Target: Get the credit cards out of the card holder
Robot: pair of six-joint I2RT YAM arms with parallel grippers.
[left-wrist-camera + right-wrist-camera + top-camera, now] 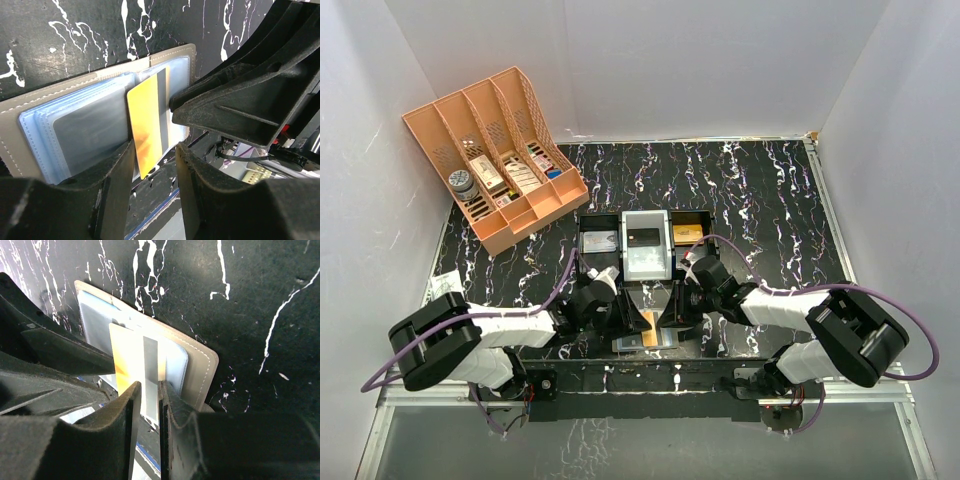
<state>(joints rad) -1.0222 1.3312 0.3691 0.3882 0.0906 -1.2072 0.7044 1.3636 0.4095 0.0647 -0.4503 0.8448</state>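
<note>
Protruding card: gold card (145, 125) juts past the holder's (30, 125) far edge.
Holder: open flat on the desk (250, 300).
Right pincer (149, 390): part open around that card's free end.
Left pincer (154, 167): spread, astride the card beside the holder.
Risk: nothing pins the holder, so pulling may drag it along; thin-edge pinch may slip.

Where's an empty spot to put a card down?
Bare table right of the trays, and the far strip behind them. Crowded at the front: left gripper and right gripper meet at the card holder, the right part open around the gold card.
</note>
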